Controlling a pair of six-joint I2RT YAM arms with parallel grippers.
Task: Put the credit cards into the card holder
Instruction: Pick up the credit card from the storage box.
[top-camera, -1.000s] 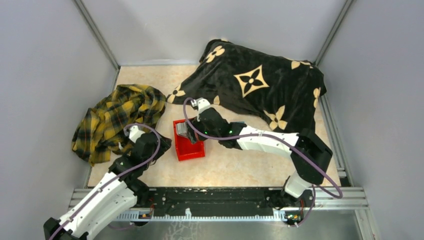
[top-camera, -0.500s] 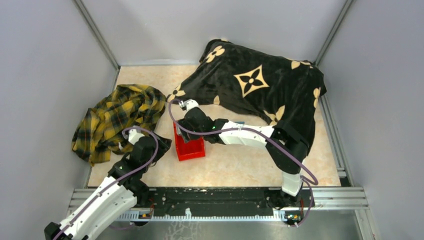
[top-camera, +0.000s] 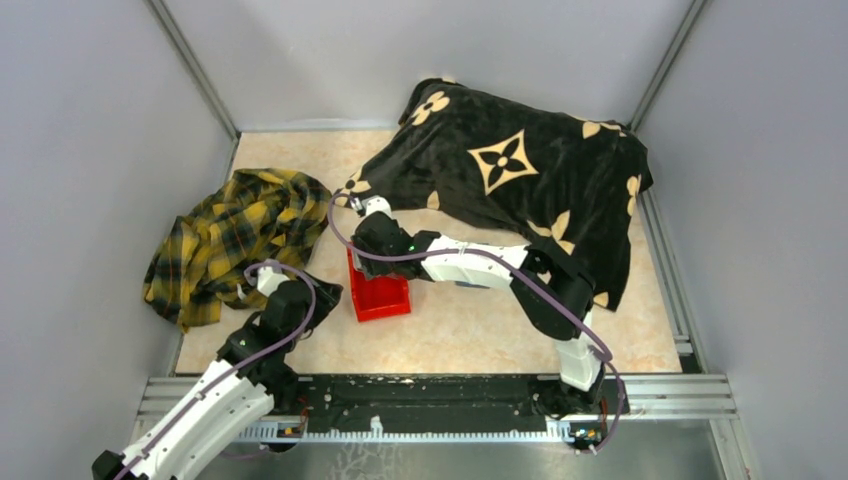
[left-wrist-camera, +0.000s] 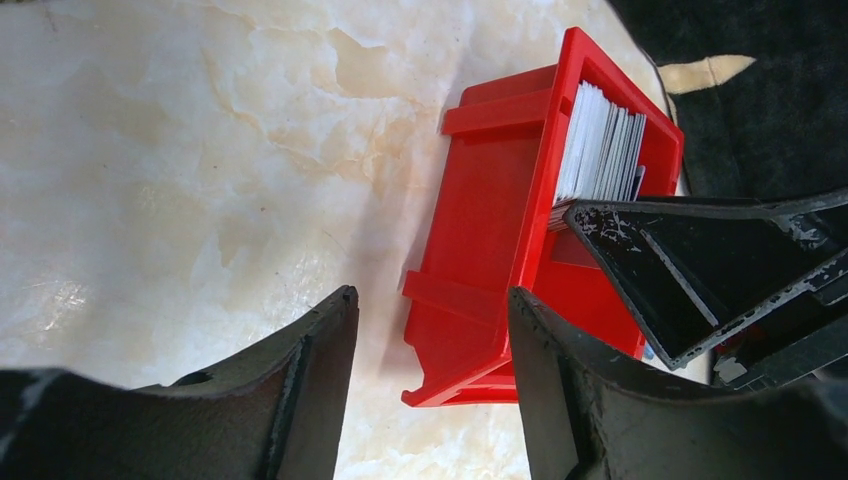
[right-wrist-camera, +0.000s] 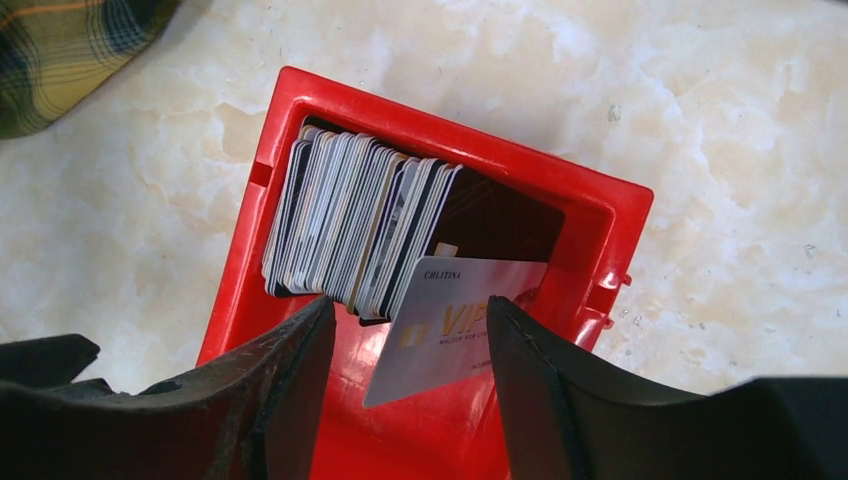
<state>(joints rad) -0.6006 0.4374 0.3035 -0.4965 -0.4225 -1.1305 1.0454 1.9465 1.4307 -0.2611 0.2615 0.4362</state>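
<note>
Over the red bin (right-wrist-camera: 440, 125) my right gripper (right-wrist-camera: 410, 312) hangs with its fingers wide, nothing pinched. Between them I see the credit cards (right-wrist-camera: 340, 215) standing on edge in a row at one end of the bin, and one white card (right-wrist-camera: 455, 335) leaning loose from the row. Just beside the bin, my left gripper (left-wrist-camera: 430, 300) hovers over the table (left-wrist-camera: 150, 200), fingers also wide apart.

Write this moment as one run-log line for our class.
right hand: open, above red bin | credit cards: standing in bin, one white card loose | left hand: open, empty, beside bin | card holder: on table, partly hidden under right arm
</note>
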